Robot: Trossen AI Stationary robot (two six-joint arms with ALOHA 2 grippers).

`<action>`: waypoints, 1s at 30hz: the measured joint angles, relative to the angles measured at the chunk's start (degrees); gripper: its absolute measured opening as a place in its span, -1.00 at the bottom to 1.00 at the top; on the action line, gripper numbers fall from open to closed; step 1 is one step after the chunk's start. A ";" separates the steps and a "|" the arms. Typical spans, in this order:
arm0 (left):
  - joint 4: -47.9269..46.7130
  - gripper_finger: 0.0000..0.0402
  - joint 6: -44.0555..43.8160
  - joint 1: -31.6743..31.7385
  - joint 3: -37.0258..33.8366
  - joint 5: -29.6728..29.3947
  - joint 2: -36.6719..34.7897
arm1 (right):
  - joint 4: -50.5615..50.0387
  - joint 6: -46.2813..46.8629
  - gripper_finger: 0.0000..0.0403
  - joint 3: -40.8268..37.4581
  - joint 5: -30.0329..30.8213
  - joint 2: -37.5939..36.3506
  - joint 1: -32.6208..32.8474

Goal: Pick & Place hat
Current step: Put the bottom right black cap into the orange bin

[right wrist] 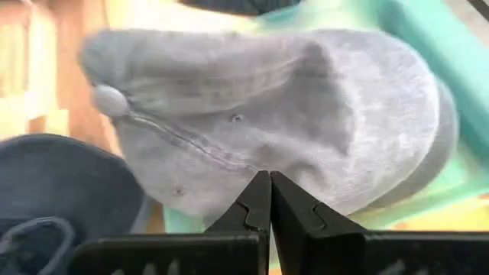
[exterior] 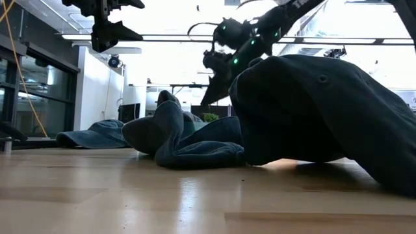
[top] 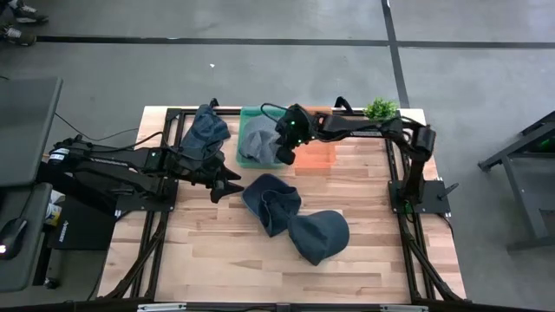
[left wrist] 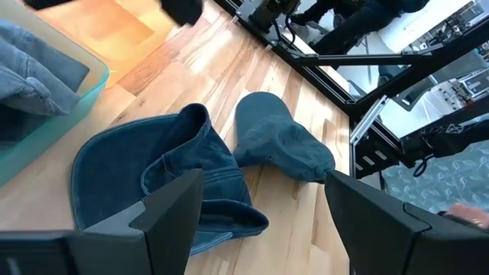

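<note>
A grey hat is held over a green bin at the table's far side; in the right wrist view the grey hat fills the picture. My right gripper is shut on its cloth and holds it. Two dark blue hats lie on the table's middle, one crumpled and one nearer the front. My left gripper is open, just left of the crumpled hat and above the table. My right gripper grips the grey hat and is bringing it into the bin.
A third blue hat lies left of the green bin, at the table's far side. An orange bin stands right of the green one, under my right arm. A small green plant sits at the far right corner. Bare wood lies toward the near edge.
</note>
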 joint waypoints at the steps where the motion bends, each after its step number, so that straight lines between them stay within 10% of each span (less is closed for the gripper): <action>1: 0.01 0.36 0.12 0.00 0.00 0.00 0.00 | -0.95 0.16 -1.00 0.00 0.02 -1.03 0.04; 23: -0.02 0.36 3.92 0.00 0.02 0.26 0.00 | -34.20 4.55 -0.98 0.11 -1.77 -19.78 18.61; 30: -0.02 0.36 4.31 0.00 0.02 0.55 0.00 | -37.95 6.18 -0.67 0.09 -1.07 -19.76 26.12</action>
